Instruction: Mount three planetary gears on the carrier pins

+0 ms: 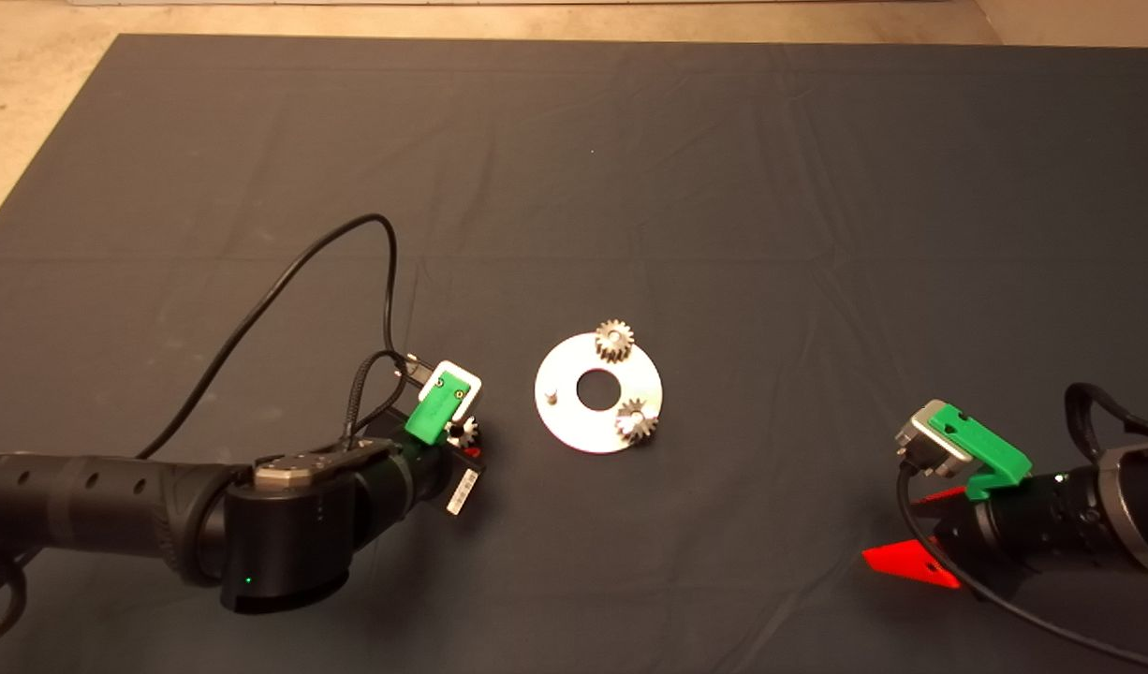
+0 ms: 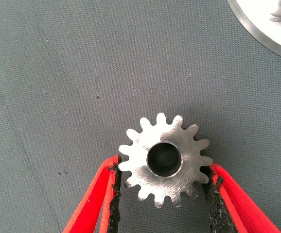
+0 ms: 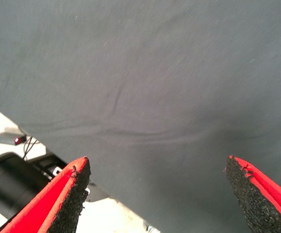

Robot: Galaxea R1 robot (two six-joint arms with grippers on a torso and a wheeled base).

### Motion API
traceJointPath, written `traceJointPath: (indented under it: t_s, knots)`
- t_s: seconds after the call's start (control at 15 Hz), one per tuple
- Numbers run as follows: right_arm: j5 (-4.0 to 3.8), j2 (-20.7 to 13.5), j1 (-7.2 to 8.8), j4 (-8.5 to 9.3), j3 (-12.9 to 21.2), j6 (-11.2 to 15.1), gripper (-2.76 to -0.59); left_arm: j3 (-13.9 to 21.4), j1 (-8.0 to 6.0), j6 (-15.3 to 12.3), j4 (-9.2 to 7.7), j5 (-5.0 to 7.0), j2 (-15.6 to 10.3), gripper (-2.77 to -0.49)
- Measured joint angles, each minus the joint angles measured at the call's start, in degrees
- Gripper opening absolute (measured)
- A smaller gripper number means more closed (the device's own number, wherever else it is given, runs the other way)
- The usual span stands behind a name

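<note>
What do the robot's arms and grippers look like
Both arms are black tubes with black cables. The left arm shows a small green light. Each carries a green block with a silver-white camera. The left gripper and right gripper have red fingers with rough black pads.

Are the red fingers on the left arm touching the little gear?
Touching. In the left wrist view, the left tool has its black pads pressed against the teeth on both sides of the third gear, with no gap showing.

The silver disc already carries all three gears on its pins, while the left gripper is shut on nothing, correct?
Not quite. The head view shows only two gears on the silver disc; one pin is bare. The third gear sits between the left gripper pads.
</note>
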Motion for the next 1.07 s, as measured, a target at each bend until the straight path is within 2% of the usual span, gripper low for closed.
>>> traceJointPath:
  t_s: [0.53, 0.8, 0.93, 1.07]
  knots:
    - [0.01, -0.63, 0.00, 0.00, 0.00, 0.00, -1.30, 0.00, 0.00, 0.05, 0.20, -0.02, -0.02, -2.36]
    - [0.01, -0.71, 0.02, 0.00, 0.00, 0.00, -1.30, 0.09, 0.00, 0.63, 0.24, -0.49, -0.52, -2.45]
    - [0.04, -1.75, 0.00, 0.00, 0.00, -0.02, -1.30, 0.74, 0.02, 2.03, 0.24, -0.27, -1.57, -2.51]
    - [0.09, -2.22, -0.02, 0.00, 0.00, -0.05, -1.30, 2.89, 0.02, 2.26, 0.22, 0.63, -2.97, -2.53]
